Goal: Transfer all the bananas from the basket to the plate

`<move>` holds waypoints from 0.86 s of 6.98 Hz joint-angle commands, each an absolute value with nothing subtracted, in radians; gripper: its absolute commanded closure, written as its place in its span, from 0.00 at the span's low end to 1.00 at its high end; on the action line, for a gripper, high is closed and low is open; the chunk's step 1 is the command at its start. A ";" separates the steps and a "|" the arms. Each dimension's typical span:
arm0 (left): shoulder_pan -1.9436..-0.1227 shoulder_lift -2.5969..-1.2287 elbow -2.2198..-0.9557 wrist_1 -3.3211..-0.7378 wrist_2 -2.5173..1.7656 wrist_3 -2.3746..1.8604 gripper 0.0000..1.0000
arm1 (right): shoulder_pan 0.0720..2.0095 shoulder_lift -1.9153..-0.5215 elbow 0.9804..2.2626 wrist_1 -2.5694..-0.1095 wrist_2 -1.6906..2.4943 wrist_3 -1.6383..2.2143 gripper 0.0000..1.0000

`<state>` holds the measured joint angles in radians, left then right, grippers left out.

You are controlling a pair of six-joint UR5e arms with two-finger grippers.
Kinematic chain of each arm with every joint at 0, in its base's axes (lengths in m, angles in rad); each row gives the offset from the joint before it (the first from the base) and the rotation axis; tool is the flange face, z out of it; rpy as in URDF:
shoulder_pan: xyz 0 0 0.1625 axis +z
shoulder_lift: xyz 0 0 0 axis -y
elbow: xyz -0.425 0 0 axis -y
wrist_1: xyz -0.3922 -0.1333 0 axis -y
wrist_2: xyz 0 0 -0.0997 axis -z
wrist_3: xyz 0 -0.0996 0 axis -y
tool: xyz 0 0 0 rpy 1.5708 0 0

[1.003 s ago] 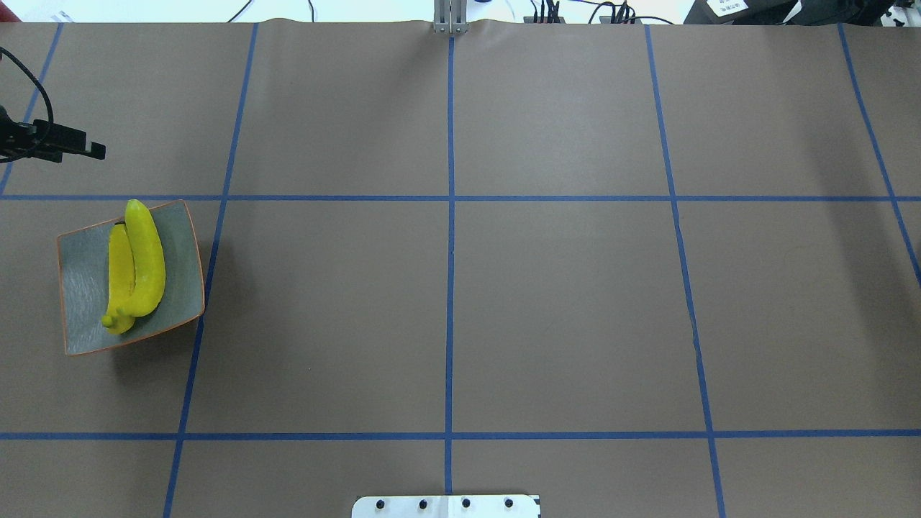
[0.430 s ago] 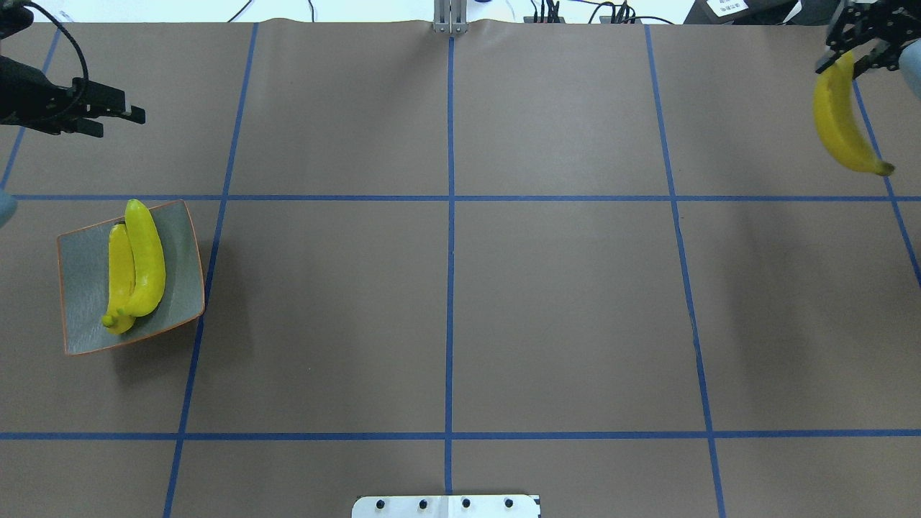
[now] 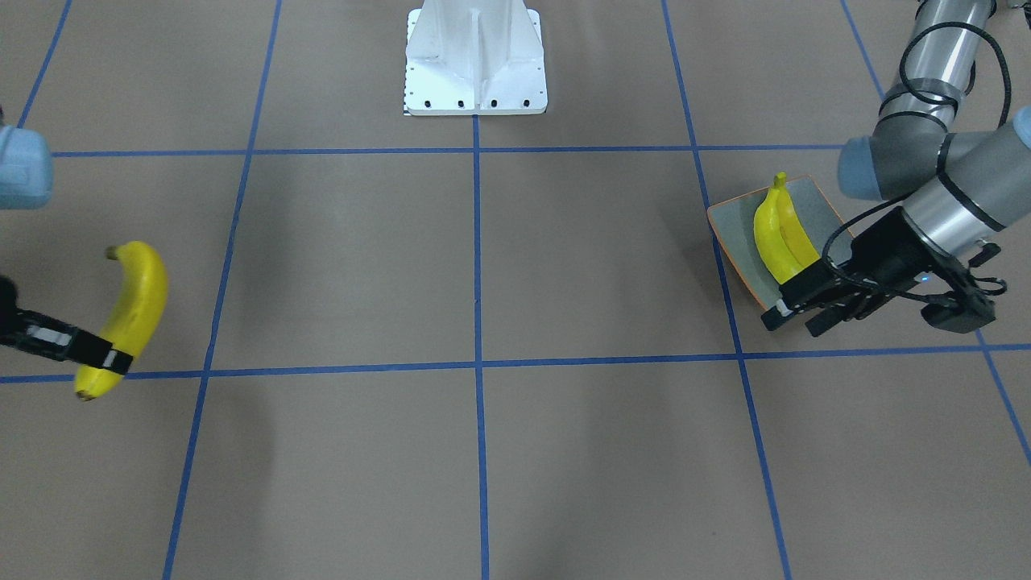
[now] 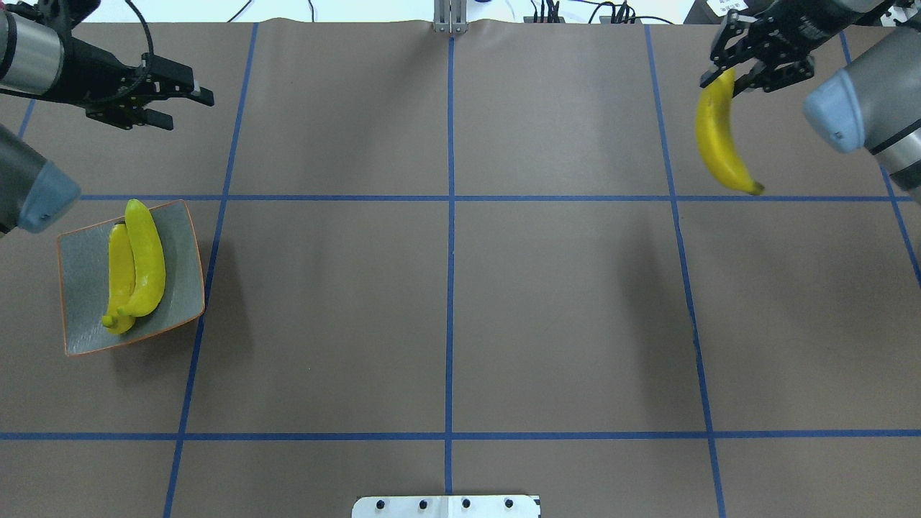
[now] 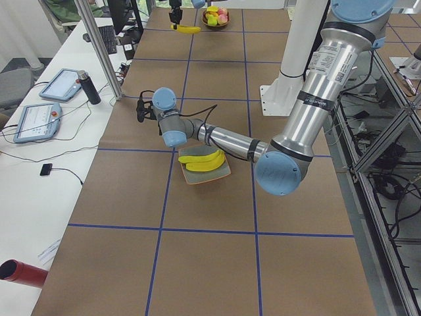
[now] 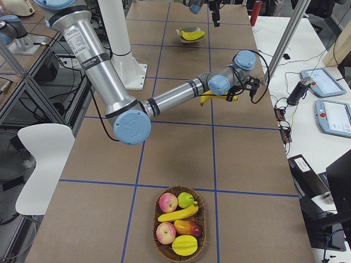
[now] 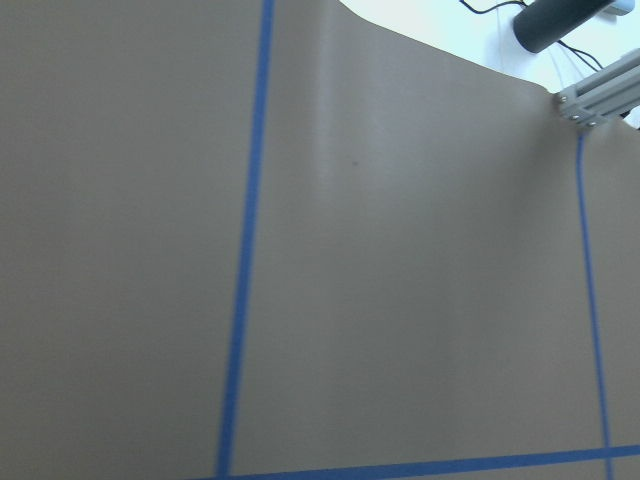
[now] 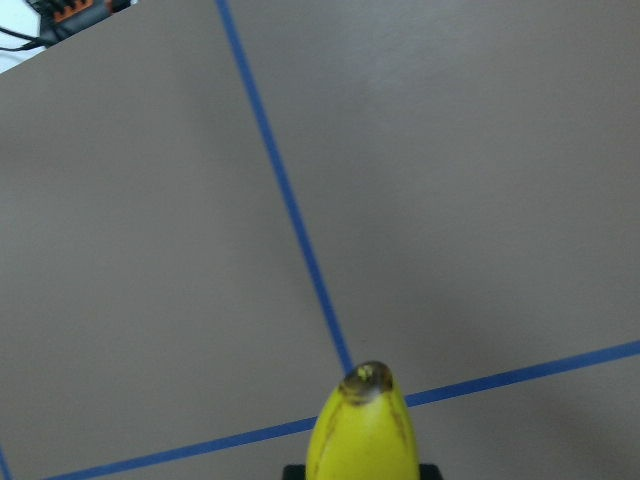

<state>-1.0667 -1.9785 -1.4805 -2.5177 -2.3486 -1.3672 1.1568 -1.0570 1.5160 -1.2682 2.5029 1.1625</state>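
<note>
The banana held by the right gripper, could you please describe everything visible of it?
The banana is bright yellow, smooth, whole and curved, with a dark tip at its free end. The right gripper clamps it near one end, so it hangs above the brown table, touching nothing else, far from the plate.

In the front-facing view the left gripper covers the near corner of the plate and the lower ends of the two bananas on it. The right gripper is mostly cut off by that view's edge. The right wrist view shows only the tip end of the held banana
</note>
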 commanded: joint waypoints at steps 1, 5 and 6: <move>-0.970 -2.073 -1.548 -2.519 -2.347 -1.584 0.00 | 1.021 -0.965 1.520 -1.132 2.491 1.345 1.00; -0.832 -2.095 -1.788 -2.525 -2.304 -1.724 0.00 | 0.933 -0.942 1.610 -0.980 2.464 1.489 1.00; -0.792 -2.098 -1.808 -2.574 -2.301 -1.723 0.00 | 0.921 -0.942 1.638 -0.979 2.462 1.524 1.00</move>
